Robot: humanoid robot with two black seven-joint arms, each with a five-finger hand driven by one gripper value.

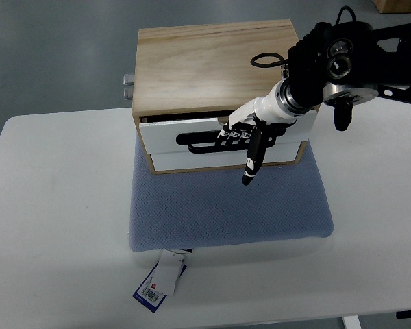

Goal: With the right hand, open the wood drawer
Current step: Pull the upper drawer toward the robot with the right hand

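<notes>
From the top view, your right hand point(250, 133) has 4 fingers curled through the black handle point(212, 142) of the wooden box's upper white drawer point(185, 133), already slightly out, so pull straight toward you, across the handle's left-right axis.

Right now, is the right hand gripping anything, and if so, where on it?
Yes: the right hand has its fingers hooked through the black handle on the white drawer front, near the handle's right end.
</notes>
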